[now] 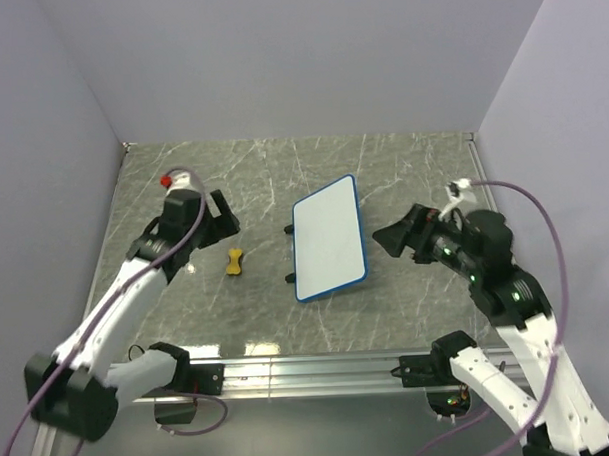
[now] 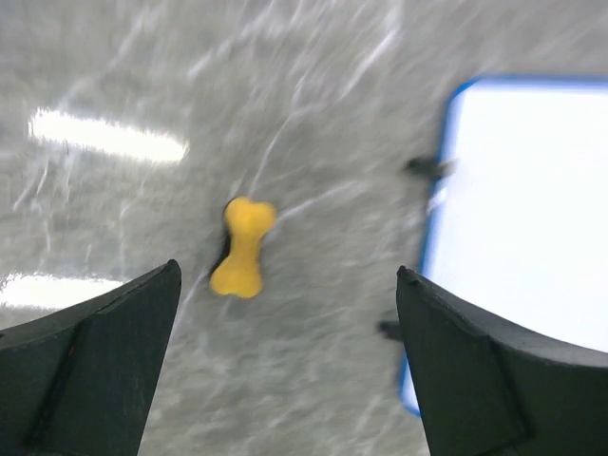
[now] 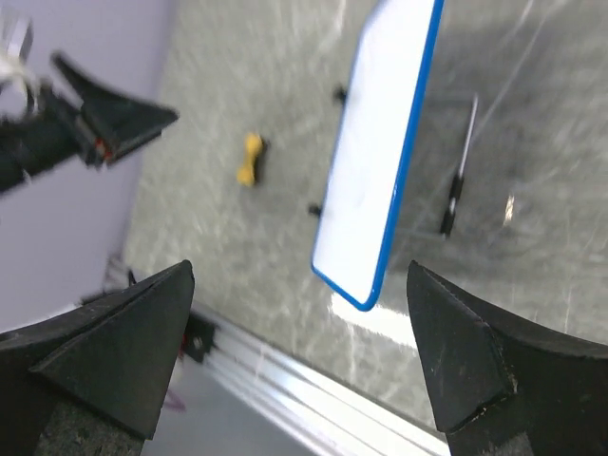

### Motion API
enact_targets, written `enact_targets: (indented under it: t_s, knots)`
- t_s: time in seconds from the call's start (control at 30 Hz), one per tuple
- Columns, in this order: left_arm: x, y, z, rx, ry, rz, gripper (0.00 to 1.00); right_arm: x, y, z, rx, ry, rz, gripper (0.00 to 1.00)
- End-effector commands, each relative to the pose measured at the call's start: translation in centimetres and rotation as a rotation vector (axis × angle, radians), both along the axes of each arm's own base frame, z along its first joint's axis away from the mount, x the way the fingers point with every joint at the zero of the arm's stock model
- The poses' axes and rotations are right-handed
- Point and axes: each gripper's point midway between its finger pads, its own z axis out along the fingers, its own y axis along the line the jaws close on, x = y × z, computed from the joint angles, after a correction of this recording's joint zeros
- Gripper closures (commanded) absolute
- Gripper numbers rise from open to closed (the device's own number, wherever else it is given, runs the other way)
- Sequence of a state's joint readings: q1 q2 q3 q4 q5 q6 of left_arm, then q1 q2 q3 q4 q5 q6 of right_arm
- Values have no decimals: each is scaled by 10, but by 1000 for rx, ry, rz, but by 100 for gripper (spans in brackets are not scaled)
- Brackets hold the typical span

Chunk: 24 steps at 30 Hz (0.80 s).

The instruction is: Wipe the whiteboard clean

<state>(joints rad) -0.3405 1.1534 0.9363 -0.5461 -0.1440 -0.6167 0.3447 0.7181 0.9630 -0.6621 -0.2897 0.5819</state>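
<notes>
My left fingers (image 2: 104,361) and right fingers (image 3: 104,351) gape wide, holding nothing. The eraser (image 2: 242,249) is tiny; a clumsy pinch could flick it away, and the unpinned whiteboard (image 1: 330,237) may slide.

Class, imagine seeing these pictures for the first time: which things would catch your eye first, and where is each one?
The whiteboard, bright white with a blue rim, stands out at the middle of the grey marbled table. To its left, apart from it, lies a small yellow eraser. The left tool and the right tool flank them, both open and holding nothing.
</notes>
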Motion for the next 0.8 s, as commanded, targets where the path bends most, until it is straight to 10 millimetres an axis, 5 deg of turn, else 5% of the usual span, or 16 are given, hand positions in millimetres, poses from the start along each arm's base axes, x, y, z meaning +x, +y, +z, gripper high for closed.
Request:
enact_targets:
  t_s: [0.0,0.07,0.1,0.27,0.43,0.77]
  knots:
    - [2,9,33,-89,-223,97,0,1,-21,20,55,-119,-148,0]
    - [-7,12,44,-172,-318,134,1,5,-25,28,118,-174,-202,0]
    - [-13,14,28,-184,-315,148,1,10,-33,21,116,-174,-262,0]
    - [-30,40,55,-273,-513,277,3,8,-47,4,117,-103,-360,0]
    - [-44,66,68,-176,-574,332,3,3,-47,-6,82,-103,-336,0]
    - [-66,84,99,-117,-587,352,5,-5,-30,-1,115,-157,-214,0]
